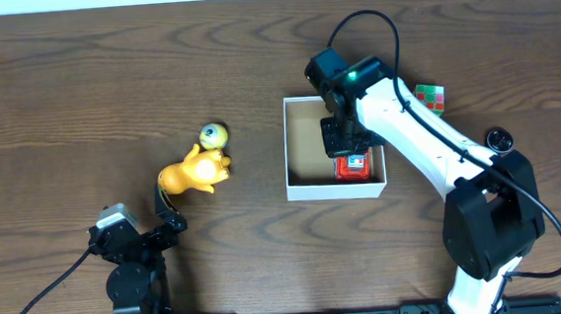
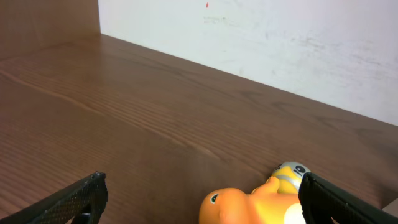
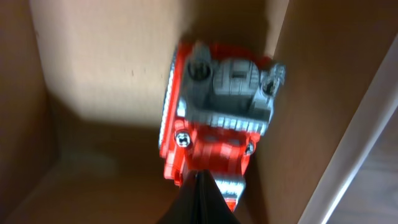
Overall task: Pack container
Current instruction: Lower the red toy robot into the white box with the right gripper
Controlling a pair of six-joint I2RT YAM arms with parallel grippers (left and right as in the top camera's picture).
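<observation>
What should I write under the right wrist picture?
Red and grey toy inside the cardboard box, right gripper shut above it.

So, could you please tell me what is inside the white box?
A red and grey toy lies in the box by its right wall. The right claw above hides part of the floor.

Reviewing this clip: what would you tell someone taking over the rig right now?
Left gripper: open, well above the table, orange toy just ahead of it.
Right gripper: shut, tips at the red toy inside the container; whether it pinches the toy is unclear.
Done: red toy lies in a corner of the container.
Left: orange toy, eyeball ball and perhaps the puzzle cube, all outside the container.
</observation>
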